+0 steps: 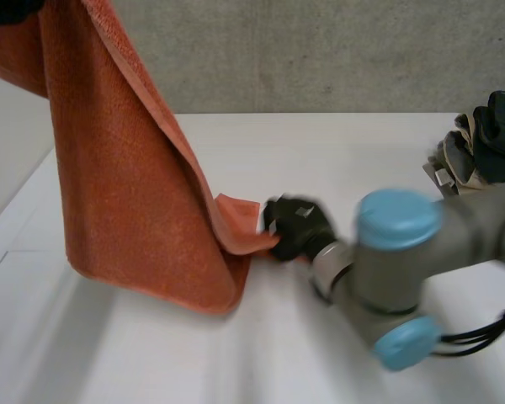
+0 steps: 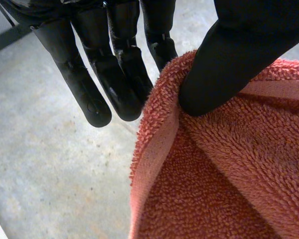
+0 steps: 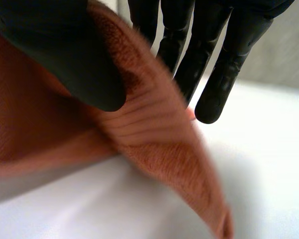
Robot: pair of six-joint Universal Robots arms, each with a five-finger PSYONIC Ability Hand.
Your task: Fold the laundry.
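The left hand [image 2: 117, 69] is pinching the orange terry towel [image 1: 126, 185] high above the table's left side, its thumb [image 2: 224, 69] pressing the hemmed edge against straight fingers. That pinch is sitting right at the hem, so I judge it shallow: the hanging weight of the towel could be pulling the edge out from under the thumb, and a sharp lift or swing would likely drop that corner.

The towel is draping down from there, and its lower fold is hanging clear above the white table [image 1: 151, 362], where it could be swinging crooked during a sideways move.

The right hand [image 1: 296, 227] is gripping the towel's lower corner near the table's middle, thumb [image 3: 65, 55] clamping the cloth against its fingers [image 3: 214, 74]. If the two hands are pulling apart unevenly, one pinch may be giving way.

A pile of dark and beige clothes [image 1: 484, 139] is lying near the right arm [image 1: 396, 278] and could be getting knocked.
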